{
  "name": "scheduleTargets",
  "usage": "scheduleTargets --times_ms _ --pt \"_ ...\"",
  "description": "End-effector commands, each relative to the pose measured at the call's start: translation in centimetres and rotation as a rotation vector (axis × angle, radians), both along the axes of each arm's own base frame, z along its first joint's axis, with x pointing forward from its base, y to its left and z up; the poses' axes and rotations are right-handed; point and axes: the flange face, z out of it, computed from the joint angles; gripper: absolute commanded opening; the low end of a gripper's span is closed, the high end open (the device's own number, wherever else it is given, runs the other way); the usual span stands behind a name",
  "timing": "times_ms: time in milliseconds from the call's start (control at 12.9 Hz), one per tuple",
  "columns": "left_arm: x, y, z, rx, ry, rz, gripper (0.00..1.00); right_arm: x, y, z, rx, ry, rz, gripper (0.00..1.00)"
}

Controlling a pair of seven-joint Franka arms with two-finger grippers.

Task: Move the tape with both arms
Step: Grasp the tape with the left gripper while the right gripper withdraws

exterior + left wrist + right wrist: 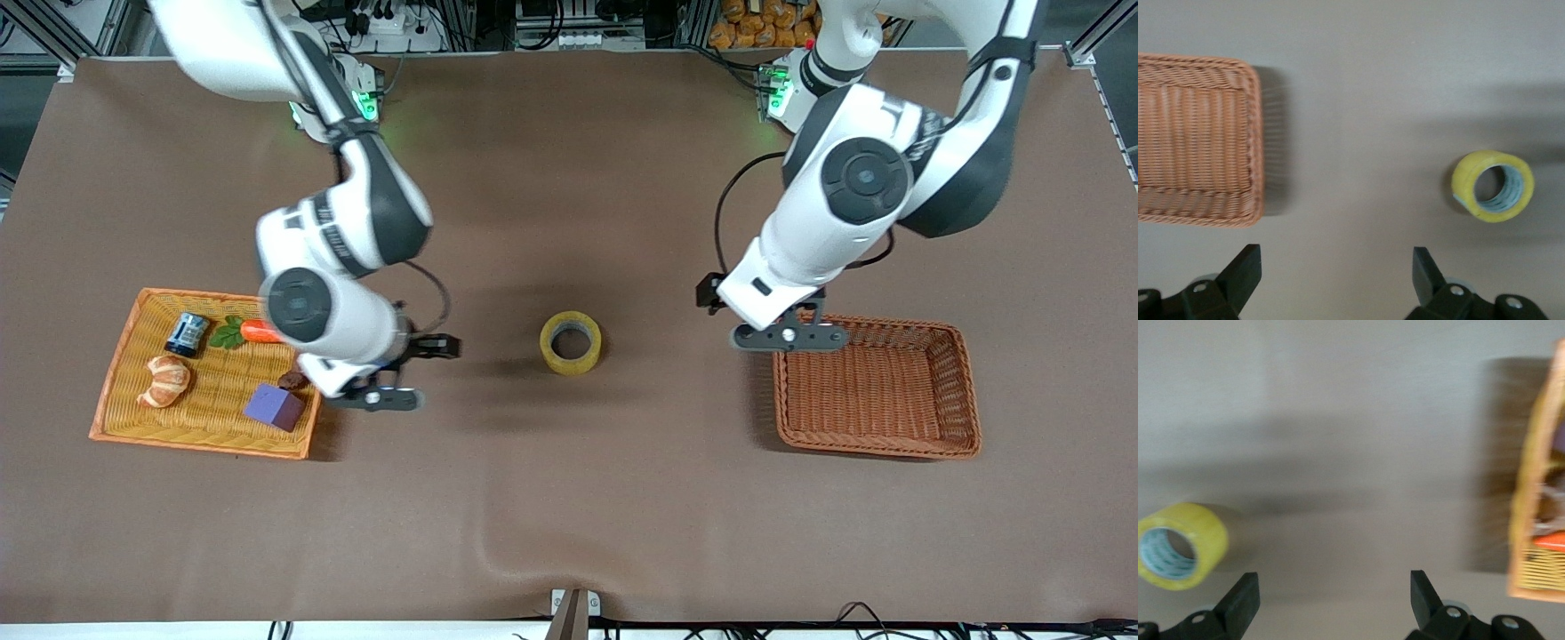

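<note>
Two white arms above a brown table [569, 516], one roll of yellowish tape [570, 342] alone between them. Tape resting on bare tabletop near the middle, hole facing up, grey-white core visible, untouched by either gripper; seen too in the left wrist view [1493, 185] and the right wrist view [1179, 545], lying flat on the brown surface with a soft shadow beside it.

Right gripper [384, 397] hanging over the table just beside the yellow wicker tray [120, 378], toward the right arm's end, fingers spread wide, nothing between them; in its own wrist view [1331, 597] only bare table between the two black fingertips [1245, 593]. Left gripper [789, 336] poised over the edge of the orange-brown basket [965, 391], toward the left arm's end, likewise spread wide with nothing held; in its own wrist view [1335, 273] bare tabletop between the fingers [1248, 267], basket [1255, 133] off to one side.

Inside the yellow tray: croissant [165, 380], purple cube [276, 406], small dark can [188, 334], orange carrot [260, 332] with green leaves [228, 333]. Small dark brown item [293, 380] just beside the cube, too small to identify. Tray's rim [1528, 520] showing at the side of the right wrist view.
</note>
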Motion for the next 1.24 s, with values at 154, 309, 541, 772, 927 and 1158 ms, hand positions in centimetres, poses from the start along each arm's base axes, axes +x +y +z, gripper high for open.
scheduleTargets --times_ms 154,309,541,772,927,1158 --pt "-1.3 -7.6 -3.6 -0.039 -0.01 0.107 1.0 -1.6 -15.1 5.3 0.034 -0.049 0.035 1.0" --pt "-2.0 -10.8 -5.8 -0.05 -0.008 0.141 1.0 -2.9 -18.8 8.8 -0.032 -0.103 0.05 1.0" --pt "-3.7 -15.2 -9.9 -0.065 -0.006 0.162 1.0 -4.6 -23.6 13.6 -0.07 -0.144 0.056 1.0" --pt "-4.5 -16.6 -13.7 -0.048 0.024 0.171 1.0 -7.1 -25.3 18.4 -0.068 -0.163 0.036 1.0" --pt "-4.8 -17.0 -15.3 -0.037 0.036 0.183 1.0 -8.6 -25.5 20.5 -0.056 -0.17 0.021 1.0" --pt "-5.1 -17.9 -18.3 -0.035 0.034 0.207 1.0 -9.9 -26.1 23.0 -0.048 -0.143 -0.002 1.0"
